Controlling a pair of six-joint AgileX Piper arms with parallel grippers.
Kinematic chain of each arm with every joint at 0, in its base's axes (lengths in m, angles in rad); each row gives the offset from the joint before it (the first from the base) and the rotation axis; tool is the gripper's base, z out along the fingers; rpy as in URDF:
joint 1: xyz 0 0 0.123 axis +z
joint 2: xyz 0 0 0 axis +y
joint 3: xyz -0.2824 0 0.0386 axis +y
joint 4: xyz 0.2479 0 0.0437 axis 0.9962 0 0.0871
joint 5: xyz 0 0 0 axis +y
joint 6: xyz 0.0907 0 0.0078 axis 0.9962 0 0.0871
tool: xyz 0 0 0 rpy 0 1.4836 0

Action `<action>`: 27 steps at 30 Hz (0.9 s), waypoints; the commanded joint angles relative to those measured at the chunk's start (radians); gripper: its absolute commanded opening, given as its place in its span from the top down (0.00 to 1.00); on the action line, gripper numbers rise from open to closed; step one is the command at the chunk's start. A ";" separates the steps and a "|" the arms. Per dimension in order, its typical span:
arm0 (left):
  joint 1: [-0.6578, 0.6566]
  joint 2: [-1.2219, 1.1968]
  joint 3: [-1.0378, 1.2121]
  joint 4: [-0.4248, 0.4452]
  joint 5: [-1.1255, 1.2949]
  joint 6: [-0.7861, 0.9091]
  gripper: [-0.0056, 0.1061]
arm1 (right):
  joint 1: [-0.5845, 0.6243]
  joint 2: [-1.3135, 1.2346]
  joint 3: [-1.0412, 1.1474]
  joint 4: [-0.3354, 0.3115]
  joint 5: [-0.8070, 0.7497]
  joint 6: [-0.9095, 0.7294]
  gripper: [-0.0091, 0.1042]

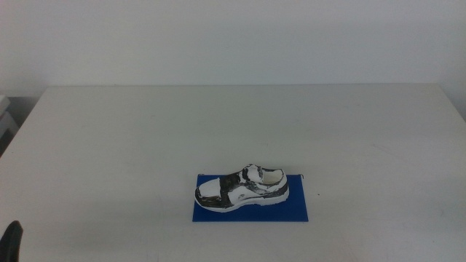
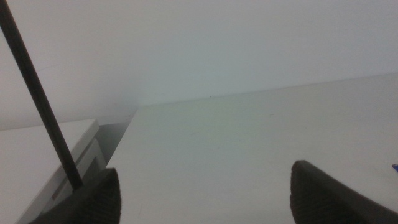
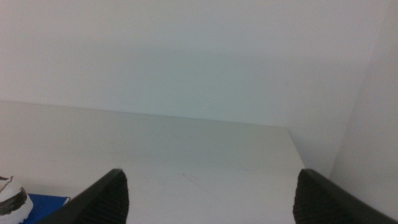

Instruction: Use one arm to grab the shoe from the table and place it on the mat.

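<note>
Left gripper (image 1: 12,240) low, shoe (image 1: 241,188) on mat (image 1: 291,206)

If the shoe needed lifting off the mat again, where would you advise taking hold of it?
Probably across the midfoot of the shoe, from above. It lies lengthwise on the blue mat, toe toward the left arm's side, sole down, so its long sides are exposed and its narrow width should suit a claw.

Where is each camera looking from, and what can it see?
Middle view: from above, looking forward and down at the table, the shoe on the mat; the left gripper's tip shows bottom-left.
Left wrist view: low over the table, left gripper open.
Right wrist view: low, right gripper open.
Shared: middle and right wrist views both show shoe and mat.
</note>
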 commanded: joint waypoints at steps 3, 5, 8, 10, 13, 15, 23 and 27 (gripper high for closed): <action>-0.005 -0.007 0.005 -0.009 -0.081 -0.006 0.11 | -0.006 -0.018 -0.017 -0.007 -0.084 -0.017 0.31; -0.005 -0.007 0.005 -0.009 -0.081 -0.006 0.11 | -0.006 -0.018 -0.017 -0.007 -0.087 -0.018 0.31; -0.005 -0.007 0.005 -0.009 -0.081 -0.006 0.11 | -0.006 -0.018 0.000 -0.035 -0.106 -0.014 0.31; -0.005 -0.007 0.005 -0.009 -0.081 -0.006 0.11 | -0.006 -0.020 0.029 -0.077 -0.123 -0.014 0.31; -0.005 -0.007 0.005 -0.009 -0.081 -0.006 0.11 | -0.006 -0.039 0.096 -0.097 -0.193 -0.013 0.28; -0.005 -0.007 0.005 -0.009 -0.081 -0.006 0.11 | -0.006 -0.039 0.129 -0.087 -0.226 -0.012 0.24; -0.005 -0.007 0.005 -0.009 -0.081 -0.006 0.11 | -0.006 -0.039 0.216 -0.039 -0.240 -0.012 0.15; -0.005 -0.007 0.005 -0.009 -0.081 -0.006 0.11 | -0.006 -0.039 0.247 -0.028 -0.276 -0.011 0.15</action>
